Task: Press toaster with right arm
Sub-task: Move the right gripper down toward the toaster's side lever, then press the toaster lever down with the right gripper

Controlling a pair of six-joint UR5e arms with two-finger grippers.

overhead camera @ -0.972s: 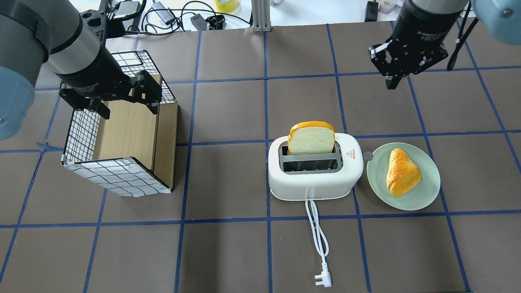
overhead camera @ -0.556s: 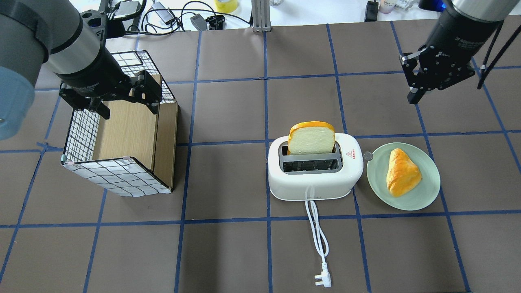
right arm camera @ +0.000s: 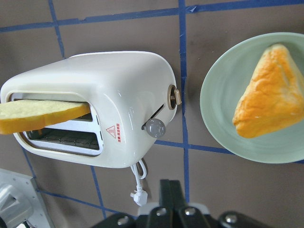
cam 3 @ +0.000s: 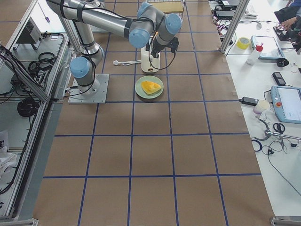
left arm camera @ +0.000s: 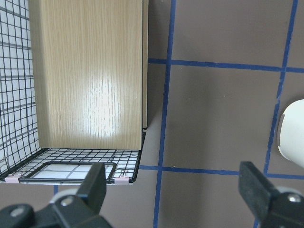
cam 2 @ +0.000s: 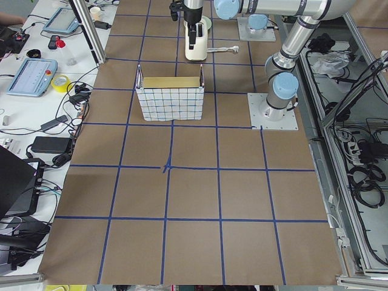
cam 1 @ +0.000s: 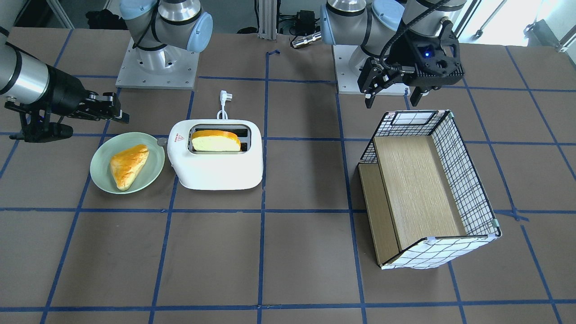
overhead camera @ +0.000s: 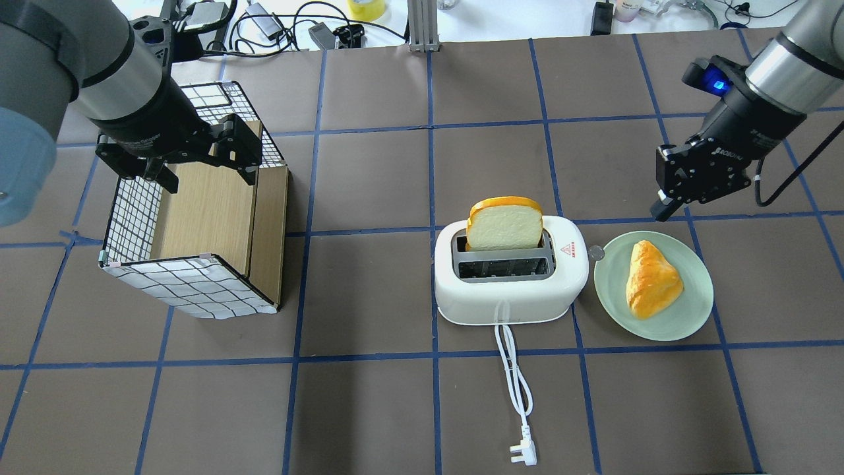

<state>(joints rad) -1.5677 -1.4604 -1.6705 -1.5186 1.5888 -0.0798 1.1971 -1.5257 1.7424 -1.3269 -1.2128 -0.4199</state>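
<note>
At the middle of the table (overhead camera: 369, 409), the white toaster (overhead camera: 508, 290) trails its cord toward the robot, with a bread slice (overhead camera: 505, 224) standing high in the far slot. Up by the plate (overhead camera: 695, 307), the right pincer (overhead camera: 661, 210), fingers closed together, hovers apart from the lever knob (right arm camera: 154, 127). We judge this the approach; next comes a descent onto that knob. Only the right wrist view shows its slot. Farther off, the left pincer (left arm camera: 173, 175) hangs open over the box (overhead camera: 204, 218).
</note>
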